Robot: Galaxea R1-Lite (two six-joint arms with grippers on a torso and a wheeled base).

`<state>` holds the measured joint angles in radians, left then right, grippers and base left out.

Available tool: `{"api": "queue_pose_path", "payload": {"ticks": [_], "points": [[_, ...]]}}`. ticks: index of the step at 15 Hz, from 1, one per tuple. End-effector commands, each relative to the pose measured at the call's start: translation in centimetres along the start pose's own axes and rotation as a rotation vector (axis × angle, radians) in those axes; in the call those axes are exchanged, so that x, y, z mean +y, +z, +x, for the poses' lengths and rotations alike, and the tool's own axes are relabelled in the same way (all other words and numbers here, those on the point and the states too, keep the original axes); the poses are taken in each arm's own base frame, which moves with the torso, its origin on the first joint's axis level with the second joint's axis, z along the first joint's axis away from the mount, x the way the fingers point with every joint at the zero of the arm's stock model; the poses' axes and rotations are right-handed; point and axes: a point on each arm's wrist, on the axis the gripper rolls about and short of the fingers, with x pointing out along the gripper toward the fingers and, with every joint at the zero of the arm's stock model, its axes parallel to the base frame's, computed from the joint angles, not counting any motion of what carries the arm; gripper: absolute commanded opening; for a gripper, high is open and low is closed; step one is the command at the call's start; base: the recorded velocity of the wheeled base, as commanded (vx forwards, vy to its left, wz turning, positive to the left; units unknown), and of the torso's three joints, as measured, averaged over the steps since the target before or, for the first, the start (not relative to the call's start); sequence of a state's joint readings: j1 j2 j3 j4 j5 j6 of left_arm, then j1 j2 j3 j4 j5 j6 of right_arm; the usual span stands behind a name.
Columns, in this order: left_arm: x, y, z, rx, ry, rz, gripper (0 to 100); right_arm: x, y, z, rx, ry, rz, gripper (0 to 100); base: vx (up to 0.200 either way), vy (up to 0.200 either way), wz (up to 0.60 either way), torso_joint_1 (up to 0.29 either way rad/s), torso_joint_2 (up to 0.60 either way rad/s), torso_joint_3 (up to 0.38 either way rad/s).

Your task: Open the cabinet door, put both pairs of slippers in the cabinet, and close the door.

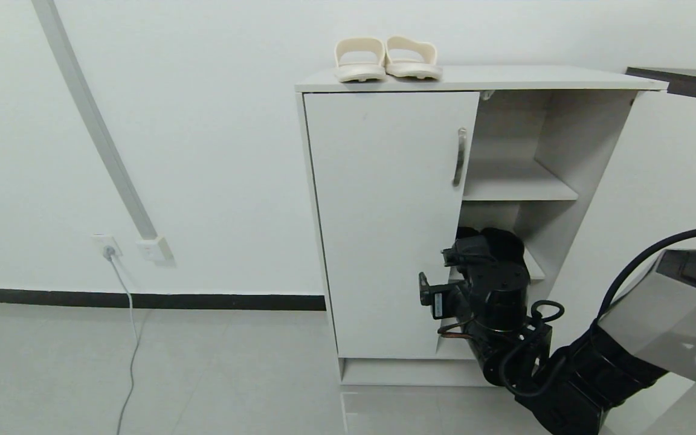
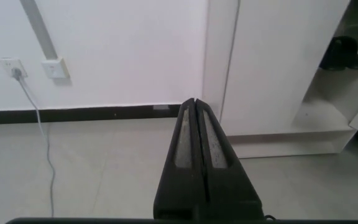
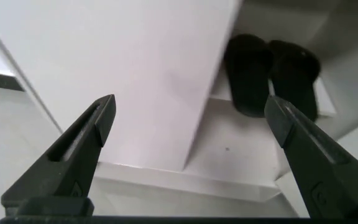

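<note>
The cabinet (image 1: 535, 77) stands against the wall with its left door (image 1: 384, 229) shut and its right door (image 1: 668, 181) swung wide to the right, baring the right half. The beige slippers (image 1: 387, 58) sit side by side on the cabinet's top, above the shut door, toes toward the room. The black slippers (image 3: 250, 74) lie side by side inside the open half, on the lower shelf (image 1: 536, 270); the upper shelf (image 1: 517, 187) is bare, and so is the bottom board (image 3: 229, 143) below the black pair. The right gripper (image 3: 190, 102) hangs in front of the open half at the height of the lower shelf, just beside the free edge of the shut door, below the door's handle (image 1: 459, 156). Its fingers are spread wide and hold nothing; the black slippers lie ahead of it, on either side of the right fingertip as the wrist view shows them, and I cannot tell whether either finger touches them. The left gripper (image 2: 194, 102) is low over the floor (image 1: 142, 374), to the left of the cabinet and well apart from it, pointing toward the wall; its fingers are pressed together with nothing between them. On the wall to the left are a socket (image 1: 106, 244) with a cable (image 1: 133, 338) trailing to the floor and a slanting grey duct (image 1: 94, 121).
</note>
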<state>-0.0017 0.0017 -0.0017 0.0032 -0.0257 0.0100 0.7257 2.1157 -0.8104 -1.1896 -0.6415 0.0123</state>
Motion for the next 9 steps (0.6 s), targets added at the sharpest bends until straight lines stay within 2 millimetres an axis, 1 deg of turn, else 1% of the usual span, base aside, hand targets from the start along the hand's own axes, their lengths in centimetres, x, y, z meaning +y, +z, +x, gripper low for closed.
{"api": "queue_pose_path", "payload": {"ticks": [1, 9], "points": [[0.00, 0.00, 0.00, 0.000, 0.000, -0.001, 0, 0.08, -0.48, 0.13, 0.003, 0.000, -0.009, 100, 0.000, 0.000, 0.00, 0.000, 0.00, 0.000], [0.00, 0.01, 0.00, -0.002, 0.001, -0.001, 0, -0.10, -0.75, -0.15, -0.043, 0.012, -0.021, 100, 0.000, 0.000, 0.00, 0.000, 0.00, 0.000]]}}
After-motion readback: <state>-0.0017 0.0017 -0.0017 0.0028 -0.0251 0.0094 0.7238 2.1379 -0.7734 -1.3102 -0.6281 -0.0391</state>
